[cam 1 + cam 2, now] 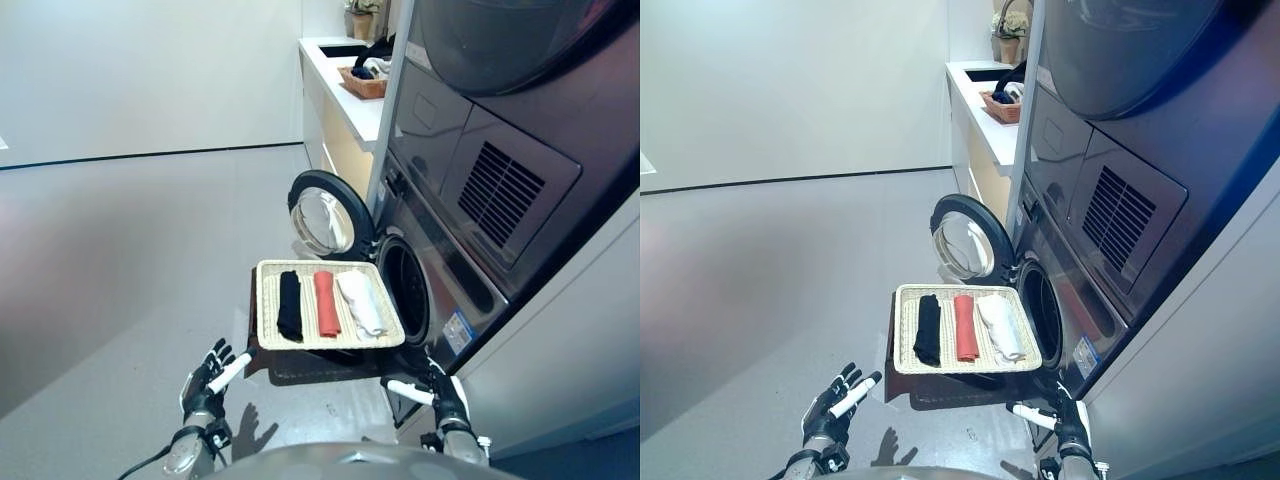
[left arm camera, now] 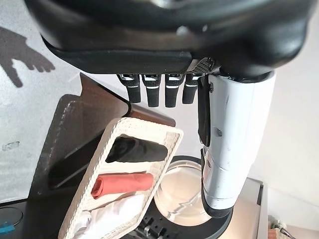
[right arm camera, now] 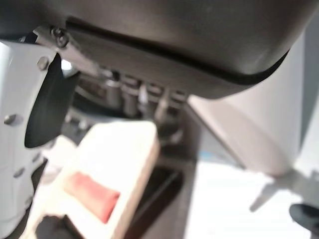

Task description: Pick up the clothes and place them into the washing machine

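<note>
A white wicker tray (image 1: 268, 318) rests on a dark stand in front of the washing machine (image 1: 440, 290). It holds three rolled clothes side by side: a black one (image 1: 290, 305), a red one (image 1: 326, 303) and a white one (image 1: 360, 302). The machine's round door (image 1: 322, 213) is swung open and its drum opening (image 1: 404, 289) is dark. My left hand (image 1: 207, 382) hovers low, left of the tray, fingers straight. My right hand (image 1: 440, 396) hangs below the tray's right corner, open and holding nothing. The left wrist view shows the tray (image 2: 107, 152) with the clothes past the fingers (image 2: 159, 92).
A dryer (image 1: 500, 90) is stacked above the washer. A white counter (image 1: 345, 100) behind carries a brown basket (image 1: 363, 82) with dark items and a potted plant (image 1: 360, 15). Grey floor (image 1: 120, 260) stretches to the left.
</note>
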Robot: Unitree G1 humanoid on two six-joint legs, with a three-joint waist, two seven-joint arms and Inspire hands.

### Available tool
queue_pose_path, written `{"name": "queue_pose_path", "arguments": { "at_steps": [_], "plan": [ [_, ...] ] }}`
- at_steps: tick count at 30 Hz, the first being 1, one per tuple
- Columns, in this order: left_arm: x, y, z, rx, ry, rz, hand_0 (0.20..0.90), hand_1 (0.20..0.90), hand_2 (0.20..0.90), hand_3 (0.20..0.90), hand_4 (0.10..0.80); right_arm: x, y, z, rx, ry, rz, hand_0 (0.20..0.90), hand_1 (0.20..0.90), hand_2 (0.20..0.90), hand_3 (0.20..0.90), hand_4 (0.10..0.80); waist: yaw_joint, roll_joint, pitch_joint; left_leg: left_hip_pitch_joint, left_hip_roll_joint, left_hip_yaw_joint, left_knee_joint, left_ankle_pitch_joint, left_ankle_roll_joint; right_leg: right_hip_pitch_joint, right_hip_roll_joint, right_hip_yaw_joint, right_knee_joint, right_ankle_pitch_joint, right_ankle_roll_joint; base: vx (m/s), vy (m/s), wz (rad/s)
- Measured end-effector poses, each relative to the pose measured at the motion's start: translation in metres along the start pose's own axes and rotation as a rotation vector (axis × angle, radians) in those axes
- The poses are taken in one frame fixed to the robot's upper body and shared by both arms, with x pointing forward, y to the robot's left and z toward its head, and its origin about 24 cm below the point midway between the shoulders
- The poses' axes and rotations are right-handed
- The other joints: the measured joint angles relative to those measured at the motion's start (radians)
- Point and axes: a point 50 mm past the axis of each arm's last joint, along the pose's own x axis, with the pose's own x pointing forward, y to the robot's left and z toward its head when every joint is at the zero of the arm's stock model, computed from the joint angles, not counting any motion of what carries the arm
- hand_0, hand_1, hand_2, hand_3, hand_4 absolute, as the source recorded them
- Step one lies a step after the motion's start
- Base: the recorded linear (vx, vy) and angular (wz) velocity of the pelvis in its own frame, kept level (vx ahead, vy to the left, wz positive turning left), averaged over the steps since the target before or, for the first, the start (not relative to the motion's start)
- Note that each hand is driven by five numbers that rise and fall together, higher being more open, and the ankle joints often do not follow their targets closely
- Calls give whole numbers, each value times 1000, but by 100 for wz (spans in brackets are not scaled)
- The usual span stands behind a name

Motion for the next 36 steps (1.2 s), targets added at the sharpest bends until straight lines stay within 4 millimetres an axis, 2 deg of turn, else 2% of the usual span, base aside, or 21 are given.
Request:
{"name": "queue_pose_path", "arguments": {
  "at_steps": [7,11,14,19,24,27,28,29,30,32,33,34,35,36],
  "plan": [
    [5,0,5,5,-11,8,900,900,900,900,800,0,1,0,-1,0,5,900,900,900,900,800,-2,10,25,-17,-14,-7,0,3,14,-43,-17,19,58,-27,18,12,-6,3],
    [4,1,3,4,-7,19,900,900,900,900,800,0,1,1,-1,-2,5,900,900,900,900,800,2,3,30,-20,-1,-12,12,5,9,-38,-4,16,53,-33,9,1,-92,4],
    [9,-5,9,4,-25,-1,900,900,900,900,800,3,-5,5,-11,-15,-6,900,900,900,900,800,3,0,55,-48,-6,-49,46,-2,5,-42,1,15,58,-31,0,-9,22,14],
    [9,-6,10,3,-26,-4,900,900,900,900,800,7,-19,10,20,-27,-60,900,900,900,900,800,2,-5,70,-49,-24,-45,46,-9,15,-43,-27,16,59,-34,4,40,131,1],
    [15,-12,18,9,-51,-33,900,900,900,900,800,11,-28,13,58,-27,-102,900,900,900,900,800,-2,-11,78,-62,-90,-40,49,-30,56,-78,-96,23,103,-48,35,17,229,-1],
    [17,-13,23,13,-66,-38,900,900,900,900,800,10,-21,10,90,-7,-92,900,900,900,900,800,0,-26,80,-64,-132,-31,52,-35,73,-82,-131,41,114,-46,50,19,208,1],
    [18,-13,24,17,-69,-38,900,900,900,900,800,10,-18,9,121,2,-90,900,900,900,900,800,0,-31,82,-66,-143,-31,64,-48,89,-87,-144,43,135,-40,57,8,178,-7],
    [18,-12,25,21,-71,-36,900,900,900,900,800,10,-15,8,133,8,-84,900,900,900,900,800,1,-34,83,-67,-150,-27,70,-56,92,-101,-148,43,165,-38,53,24,142,-9],
    [19,-11,26,25,-73,-34,900,900,900,900,800,10,-13,8,143,11,-79,900,900,900,900,800,2,-35,84,-67,-150,-25,77,-62,97,-114,-150,43,188,-36,47,58,119,-6],
    [20,-7,29,45,-79,-28,900,900,900,900,800,9,-10,7,143,14,-69,900,900,900,900,800,0,-39,85,-57,-139,-29,69,-68,109,-145,-147,45,263,-15,13,104,55,-10],
    [20,-4,31,48,-86,-20,900,900,900,900,800,10,-9,9,145,9,-66,900,900,900,900,800,2,-35,89,-29,-135,-32,39,-60,121,-185,-145,45,326,-10,7,151,10,-23],
    [18,1,29,52,-81,-4,900,900,900,900,800,11,-8,9,149,9,-58,900,900,900,900,800,1,-32,91,-12,-128,-42,18,-53,125,-201,-141,45,330,-25,2,165,10,-26],
    [18,5,30,59,-83,10,900,900,900,900,800,11,-8,10,160,9,-49,900,900,900,900,800,-3,-45,90,-14,-126,-52,13,-52,128,-216,-132,47,285,-26,1,199,18,-20],
    [18,9,32,68,-87,21,900,900,900,900,800,13,-6,15,160,-4,-42,900,900,900,900,800,-5,-51,96,-22,-121,-61,14,-50,132,-233,-117,47,227,-21,10,195,42,-10]
  ]
}}
